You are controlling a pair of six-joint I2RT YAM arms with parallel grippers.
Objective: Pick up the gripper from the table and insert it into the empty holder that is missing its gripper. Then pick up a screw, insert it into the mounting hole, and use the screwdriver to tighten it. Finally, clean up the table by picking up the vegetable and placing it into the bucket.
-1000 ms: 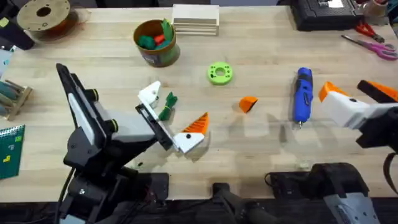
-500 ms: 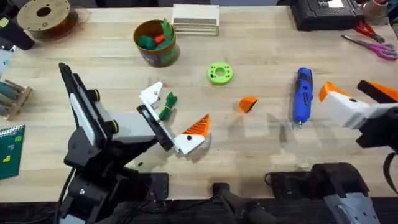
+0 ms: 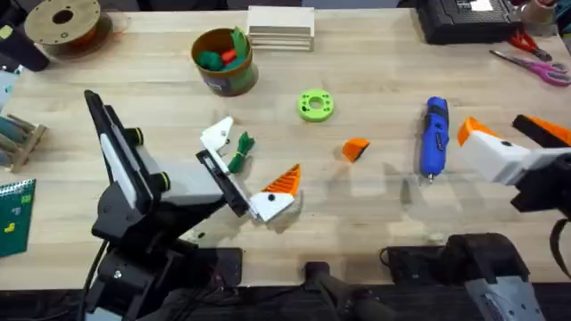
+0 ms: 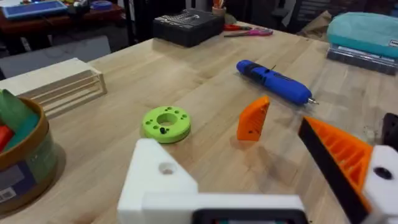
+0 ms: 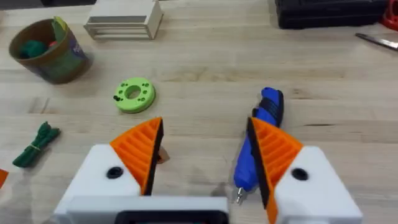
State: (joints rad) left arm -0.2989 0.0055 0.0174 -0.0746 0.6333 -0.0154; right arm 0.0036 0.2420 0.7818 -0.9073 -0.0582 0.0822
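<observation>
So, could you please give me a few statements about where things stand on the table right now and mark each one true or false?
1. The loose orange gripper lies on the table, between the green ring and the screwdriver. True.
2. The vegetable is already in the bucket. False: it lies on the table, between the left tool's fingers.
3. The right tool carries orange pads on both fingers. True.
4. The right tool is clamped on the screwdriver. False: it stands open, and the screwdriver lies on the table.
5. The holder on the left tool has its orange pad fitted. False: it is bare white with an empty mounting hole.
</observation>
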